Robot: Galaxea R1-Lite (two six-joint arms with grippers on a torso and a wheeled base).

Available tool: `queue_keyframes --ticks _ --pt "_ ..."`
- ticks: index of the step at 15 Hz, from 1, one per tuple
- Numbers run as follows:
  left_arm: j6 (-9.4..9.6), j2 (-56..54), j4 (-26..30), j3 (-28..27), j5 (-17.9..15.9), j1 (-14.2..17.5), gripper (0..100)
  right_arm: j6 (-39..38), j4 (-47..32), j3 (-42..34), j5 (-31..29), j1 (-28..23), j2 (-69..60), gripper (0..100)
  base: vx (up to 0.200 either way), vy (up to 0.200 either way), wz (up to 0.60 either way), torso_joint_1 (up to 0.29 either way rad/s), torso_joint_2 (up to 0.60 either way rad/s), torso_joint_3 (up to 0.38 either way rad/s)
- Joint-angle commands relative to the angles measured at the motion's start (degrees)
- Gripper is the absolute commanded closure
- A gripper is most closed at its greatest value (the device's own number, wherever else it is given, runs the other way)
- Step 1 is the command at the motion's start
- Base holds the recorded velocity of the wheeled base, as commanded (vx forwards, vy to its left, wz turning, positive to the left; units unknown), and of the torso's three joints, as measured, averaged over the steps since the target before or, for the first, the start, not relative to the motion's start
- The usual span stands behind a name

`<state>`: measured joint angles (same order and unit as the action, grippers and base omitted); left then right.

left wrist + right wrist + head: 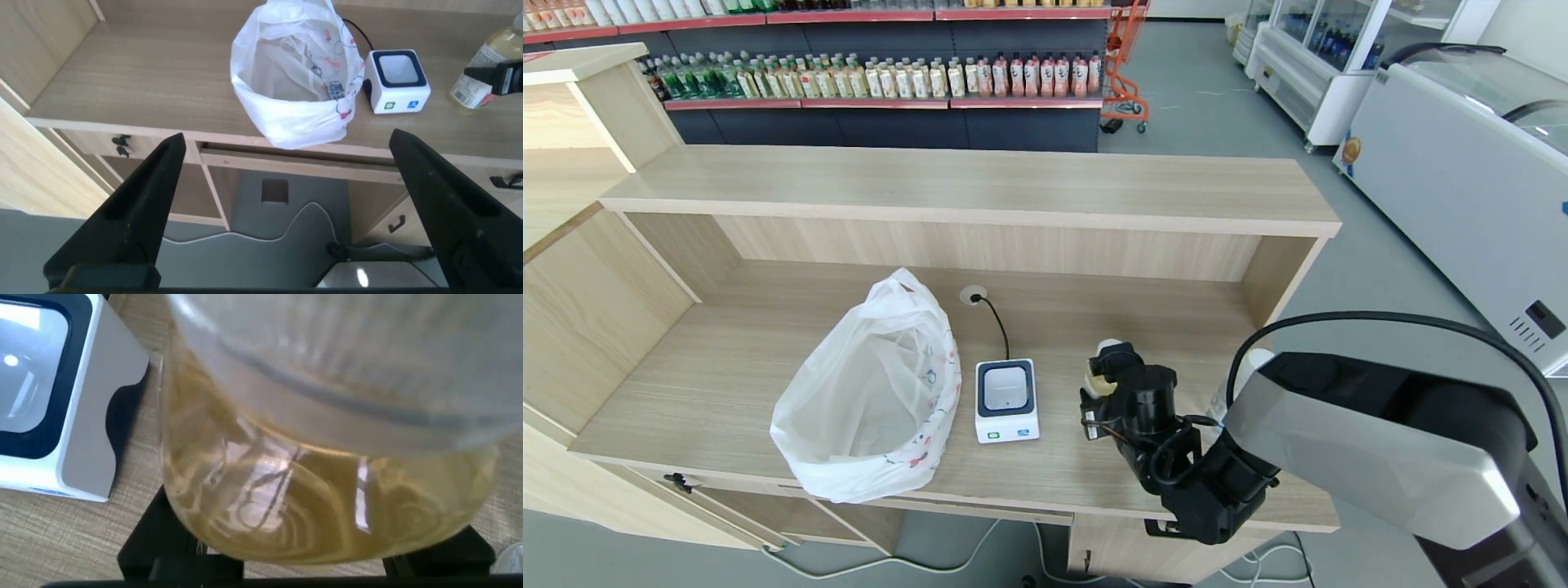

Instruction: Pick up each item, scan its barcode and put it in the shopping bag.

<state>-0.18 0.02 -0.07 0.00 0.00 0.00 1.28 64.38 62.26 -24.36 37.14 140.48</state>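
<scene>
Right jaws clamped on bottle (pixel 478 69); scanner (pixel 1006 400) just beside jaws, shopping bag (pixel 866 408) beyond. Likely best: turn barcode face to scanner glass, hold steady. Left jaws apart.

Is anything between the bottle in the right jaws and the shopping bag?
Only the low white box scanner stands on the wooden counter between the clear bottle of amber liquid and the white plastic shopping bag.
</scene>
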Motion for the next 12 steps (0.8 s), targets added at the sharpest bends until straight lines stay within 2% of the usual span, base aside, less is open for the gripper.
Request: queue_keyframes --ticks 1,3,5,9,12 --pt "0.01 0.06 -0.01 0.00 0.00 0.00 0 -2.51 -0.83 -1.35 1.68 -0.85 -5.84 100 0.000 0.000 0.00 0.000 0.00 0.000" --pt "-0.08 0.06 -0.01 0.00 0.00 0.00 0 -10.60 -6.90 -5.39 6.95 -2.60 -15.06 100 0.000 0.000 0.00 0.000 0.00 0.000" --pt "-0.08 0.06 -0.01 0.00 0.00 0.00 0 -14.99 -13.23 -6.18 12.49 -5.06 -23.94 100 0.000 0.000 0.00 0.000 0.00 0.000" --pt "-0.08 0.06 -0.01 0.00 0.00 0.00 0 -22.11 -24.04 -5.30 29.10 -10.60 -41.17 100 0.000 0.000 0.00 0.000 0.00 0.000" --pt "0.01 0.06 -0.01 0.00 0.00 0.00 0 -25.54 -32.39 -10.23 45.63 -11.74 -58.83 100 0.000 0.000 0.00 0.000 0.00 0.000"
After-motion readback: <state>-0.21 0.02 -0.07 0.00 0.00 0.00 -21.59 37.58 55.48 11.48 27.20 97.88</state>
